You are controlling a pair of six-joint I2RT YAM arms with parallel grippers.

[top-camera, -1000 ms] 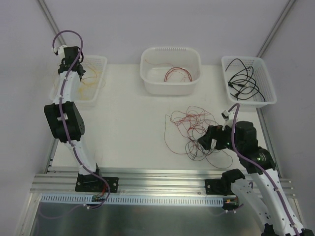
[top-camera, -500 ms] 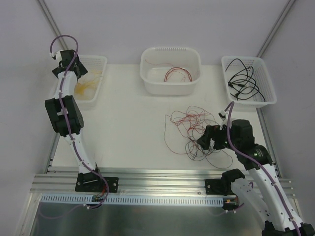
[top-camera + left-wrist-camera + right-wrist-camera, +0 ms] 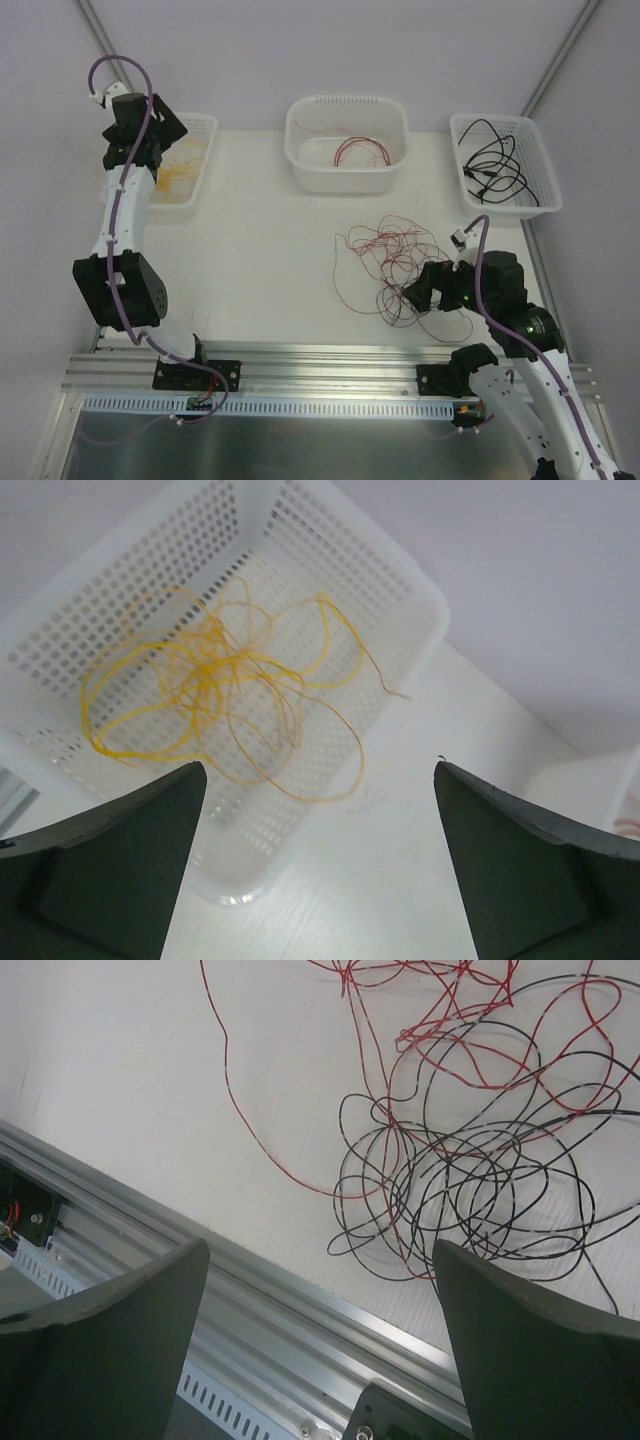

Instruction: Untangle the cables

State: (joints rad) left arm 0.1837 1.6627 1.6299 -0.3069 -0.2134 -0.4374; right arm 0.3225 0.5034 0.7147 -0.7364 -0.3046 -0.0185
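Note:
A clump of red and black cables [image 3: 397, 268] lies tangled on the white table, right of centre; it fills the upper right of the right wrist view [image 3: 465, 1175]. My right gripper [image 3: 413, 293] hovers open at the clump's near edge [image 3: 321, 1246], with nothing between its fingers. Loose yellow cables [image 3: 205, 685] rest in the left basket [image 3: 196, 150]. My left gripper [image 3: 319, 766] stands open and empty above that basket's corner, raised at the far left [image 3: 168, 132]. A red cable [image 3: 361, 152] lies in the middle basket, black cables [image 3: 500, 165] in the right basket.
Three white baskets line the far edge: left [image 3: 400, 575], middle [image 3: 347, 178], right [image 3: 545, 205]. An aluminium rail [image 3: 320, 368] runs along the near edge, close under the right gripper [image 3: 250, 1305]. Slanted frame posts [image 3: 560, 55] stand at the back corners.
The left gripper has opened and its arm has risen and pulled back from the left basket, where the yellow cables now lie. The right arm shifted slightly over the clump.

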